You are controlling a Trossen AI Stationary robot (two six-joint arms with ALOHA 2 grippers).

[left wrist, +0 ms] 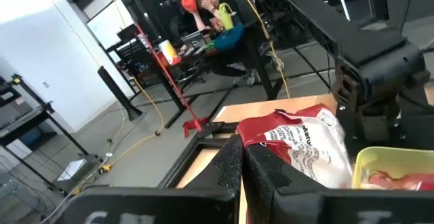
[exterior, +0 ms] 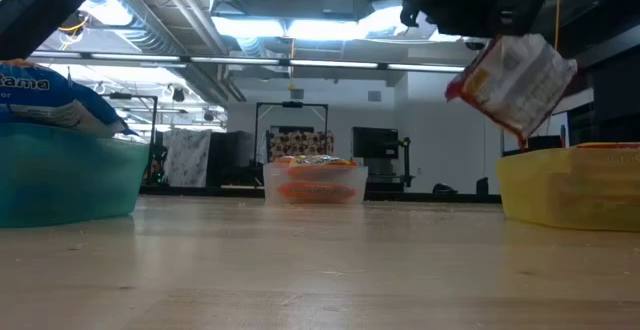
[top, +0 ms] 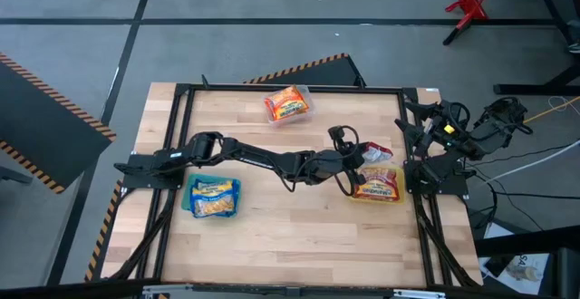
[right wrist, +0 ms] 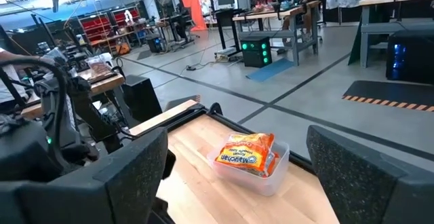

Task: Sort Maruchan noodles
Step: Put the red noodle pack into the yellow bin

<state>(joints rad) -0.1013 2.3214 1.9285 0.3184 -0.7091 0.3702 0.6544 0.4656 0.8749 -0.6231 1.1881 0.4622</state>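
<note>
Red-and-white packet (exterior: 515,82) in the air — nearly sorted.
Your left gripper (top: 355,174) is clamped on it above the yellow bin (exterior: 570,185) by the table's right edge; right gripper (right wrist: 234,176) spread — nothing loose remains.

Light wood table (top: 290,226) on grey concrete floor (top: 272,41) marked with dark lines. Black-and-yellow hazard-striped mats (top: 36,122) lie left of the table and just behind its far edge. Red stand (top: 468,9) sits on the floor beyond the table's far right corner. Behind the table, ceiling light panels (exterior: 300,25) and exposed ducts (exterior: 190,5); workbenches (right wrist: 285,20) and red shelving (right wrist: 125,17) farther back.
</note>
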